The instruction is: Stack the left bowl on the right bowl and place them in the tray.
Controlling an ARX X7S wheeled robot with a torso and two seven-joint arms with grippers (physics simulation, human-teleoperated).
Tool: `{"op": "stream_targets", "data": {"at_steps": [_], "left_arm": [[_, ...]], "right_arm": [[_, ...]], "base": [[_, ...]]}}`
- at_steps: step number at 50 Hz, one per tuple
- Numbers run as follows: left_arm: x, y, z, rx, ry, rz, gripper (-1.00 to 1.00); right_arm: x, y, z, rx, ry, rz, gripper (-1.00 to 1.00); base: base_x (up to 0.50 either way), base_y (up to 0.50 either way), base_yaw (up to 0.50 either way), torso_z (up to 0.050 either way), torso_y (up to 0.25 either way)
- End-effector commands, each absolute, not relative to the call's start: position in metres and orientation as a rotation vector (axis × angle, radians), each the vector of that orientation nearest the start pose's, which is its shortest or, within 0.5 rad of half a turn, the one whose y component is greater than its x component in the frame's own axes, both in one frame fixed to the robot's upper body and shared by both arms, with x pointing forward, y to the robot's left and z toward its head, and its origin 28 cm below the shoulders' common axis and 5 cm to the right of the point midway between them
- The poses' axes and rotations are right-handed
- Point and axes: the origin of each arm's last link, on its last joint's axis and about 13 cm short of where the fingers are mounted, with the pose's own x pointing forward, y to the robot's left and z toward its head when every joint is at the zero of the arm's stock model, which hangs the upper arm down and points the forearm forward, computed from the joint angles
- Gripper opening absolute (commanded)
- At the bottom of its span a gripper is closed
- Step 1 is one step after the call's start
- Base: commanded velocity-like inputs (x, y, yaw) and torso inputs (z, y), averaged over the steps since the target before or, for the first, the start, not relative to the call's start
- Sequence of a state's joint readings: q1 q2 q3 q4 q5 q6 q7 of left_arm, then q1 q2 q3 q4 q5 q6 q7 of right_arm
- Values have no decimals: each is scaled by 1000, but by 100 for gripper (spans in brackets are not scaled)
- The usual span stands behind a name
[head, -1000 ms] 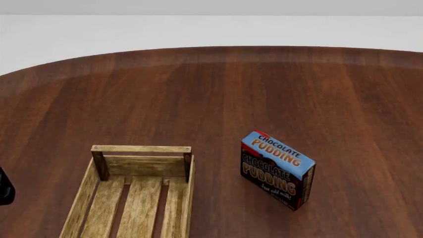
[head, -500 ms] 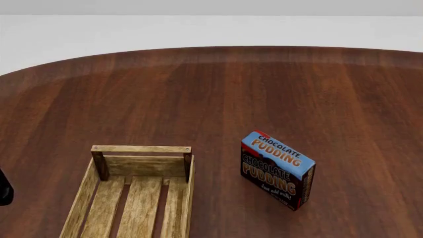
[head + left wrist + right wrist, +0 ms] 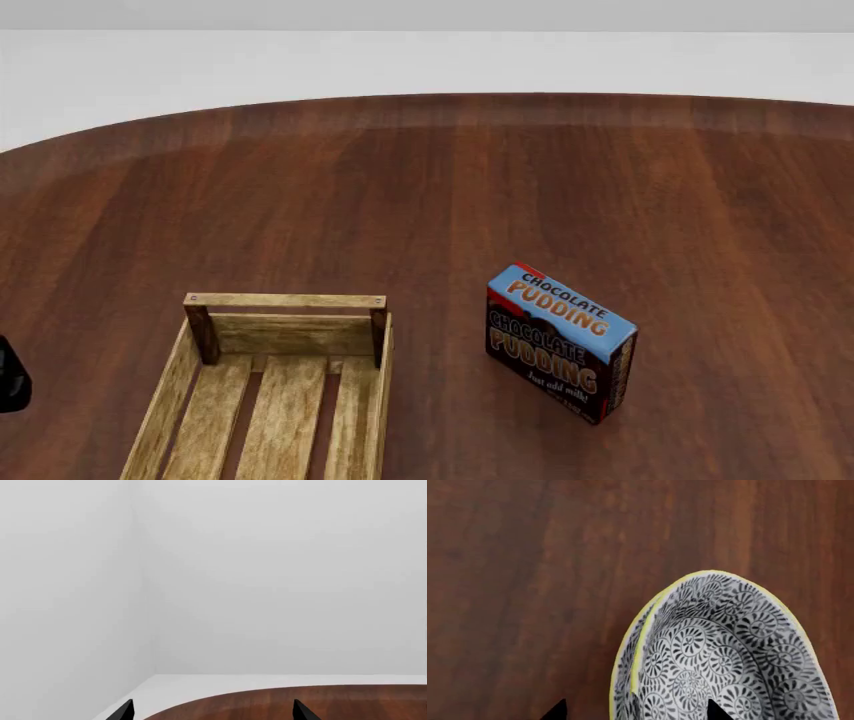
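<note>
In the right wrist view a bowl with a black-and-white flower pattern and a yellow rim rests on the wooden table. Two yellow rim lines run close together on one side, as if one bowl sits inside another. My right gripper is open and straddles that rim, with one fingertip outside and the other over the inside. My left gripper is open and holds nothing, facing the white wall over the table edge. The light wooden tray stands empty at the front left in the head view. No bowl shows in that view.
A blue-and-black chocolate pudding box stands upright to the right of the tray. The brown table curves away at the back against a white floor and wall. A black part of my left arm shows at the left edge.
</note>
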State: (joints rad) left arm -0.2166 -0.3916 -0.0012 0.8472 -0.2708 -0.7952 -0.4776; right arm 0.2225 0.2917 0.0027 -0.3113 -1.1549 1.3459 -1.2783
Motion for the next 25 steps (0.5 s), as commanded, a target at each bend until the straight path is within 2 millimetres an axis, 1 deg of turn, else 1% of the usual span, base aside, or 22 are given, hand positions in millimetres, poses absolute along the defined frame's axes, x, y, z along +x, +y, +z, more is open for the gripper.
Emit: {"op": "stream_targets", "data": {"at_steps": [1,15,19,20,22,25], "left_arm": [[199,246,177,168,-277,287,100],[199,247,174,165,-271,291,100],[199,247,172,166,-266,291,100],[199,247,171,167,-266,291,100],[199,247,171,166,-266,290,100],[199,247,171,164,-267,288,100]], "right_arm": [[187,-222,121,-378,985,23,100],[187,-217,128,-400,961,36,100],[178,-210,143,-396,884,56,100],[173,-207,151,-403,855,58,100],[167,-205,158,-399,825,55,100],[154,-205,166,-420,778,42,100]], "base": [[0,0,0,0,0],[0,0,0,0,0],[0,0,0,0,0],[0,0,0,0,0],[0,0,0,0,0],[0,0,0,0,0]]}}
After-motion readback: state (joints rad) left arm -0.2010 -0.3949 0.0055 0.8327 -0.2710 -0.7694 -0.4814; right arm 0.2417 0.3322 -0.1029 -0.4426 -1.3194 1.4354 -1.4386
